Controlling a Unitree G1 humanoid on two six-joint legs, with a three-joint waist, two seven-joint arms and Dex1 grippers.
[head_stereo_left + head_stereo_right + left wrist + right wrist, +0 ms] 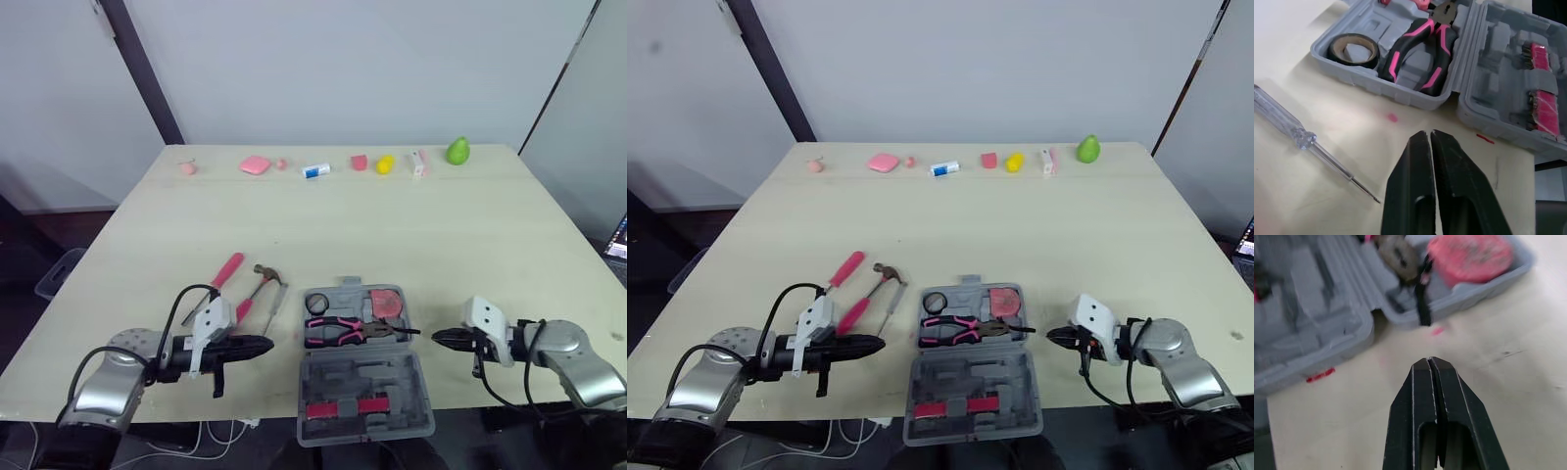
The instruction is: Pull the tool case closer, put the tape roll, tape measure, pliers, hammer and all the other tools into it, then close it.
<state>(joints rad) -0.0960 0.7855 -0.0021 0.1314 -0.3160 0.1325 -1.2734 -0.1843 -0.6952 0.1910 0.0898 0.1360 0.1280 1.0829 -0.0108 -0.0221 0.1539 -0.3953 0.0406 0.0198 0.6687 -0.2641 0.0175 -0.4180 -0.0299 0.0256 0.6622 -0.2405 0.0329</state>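
Nearest, at the front edge of the table [411,225]: the tool case [362,370], lying open and flat, with the lid half toward the robot and two pink bit strips [343,406] clipped inside. On either side of the case, resting low over the tabletop: left gripper [266,343] just to its left, pointing at it, fingers pressed together with nothing between them; right gripper [438,337] just to its right, also aimed at the case, fingers likewise closed and empty. In the far half of the case: black tape roll [1353,60] in the left corner, pink-and-black pliers [345,331] across the middle, pink tape measure [388,303] in the right corner. On the bare table left of the case, just beyond the left gripper: a clear-handled screwdriver [1283,122] nearest the case, then the hammer [255,296] with its head pointing away from the robot, then a pink-handled screwdriver [225,271] furthest left, all three outside the case. Well apart, along the far edge of the table: a row of small items, among them a pink block [255,164], a yellow piece [385,164] and a green pear-shaped object [458,151].
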